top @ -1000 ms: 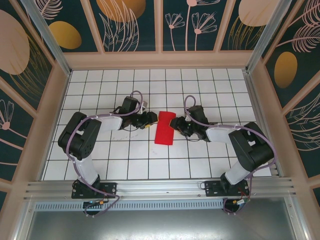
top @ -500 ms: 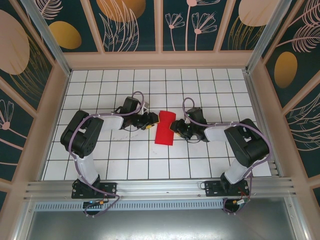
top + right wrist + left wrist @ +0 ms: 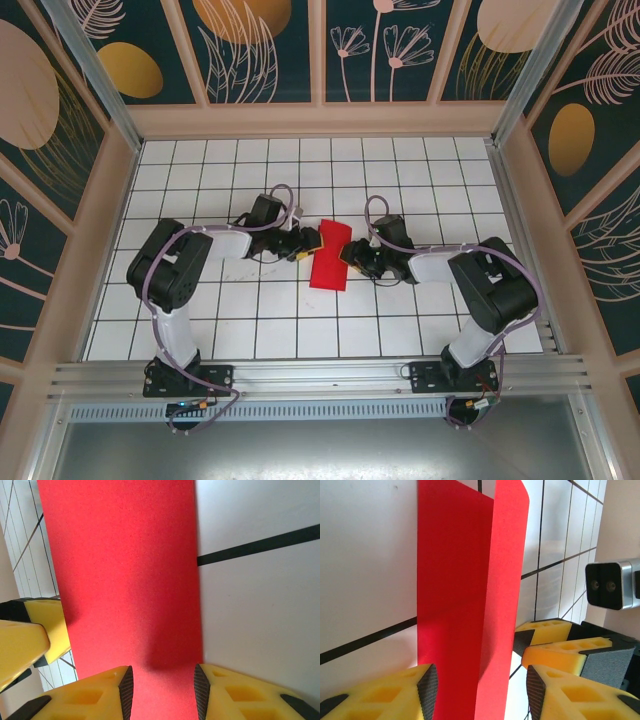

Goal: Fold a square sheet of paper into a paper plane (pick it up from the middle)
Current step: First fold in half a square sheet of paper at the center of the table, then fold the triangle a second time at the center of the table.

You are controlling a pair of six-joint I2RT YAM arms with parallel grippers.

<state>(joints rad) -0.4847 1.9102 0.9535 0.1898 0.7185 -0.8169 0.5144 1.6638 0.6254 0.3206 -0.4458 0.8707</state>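
The square sheet of paper (image 3: pixel 331 262) lies folded into a narrow red strip in the middle of the white grid table. Its upper layer (image 3: pixel 507 555) curls up off the lower one. My left gripper (image 3: pixel 308 246) is at the strip's left edge, open, and its pads straddle the raised layer (image 3: pixel 481 694) without pinching it. My right gripper (image 3: pixel 349 258) is at the right edge, open, with the red paper (image 3: pixel 125 570) lying flat between its pads (image 3: pixel 162 692). The two grippers face each other across the strip, and the right one's yellow fingers (image 3: pixel 555 635) show in the left wrist view.
The gridded table (image 3: pixel 250 320) is enclosed by wooden walls (image 3: pixel 100 230) on three sides. An aluminium rail (image 3: pixel 320 378) runs along the near edge. Both arms reach inward from their bases, elbows out to the sides. The right wrist's camera (image 3: pixel 612 584) is close by.
The left gripper has slid right up to the paper's left edge. The right gripper has come down a little at the right edge.
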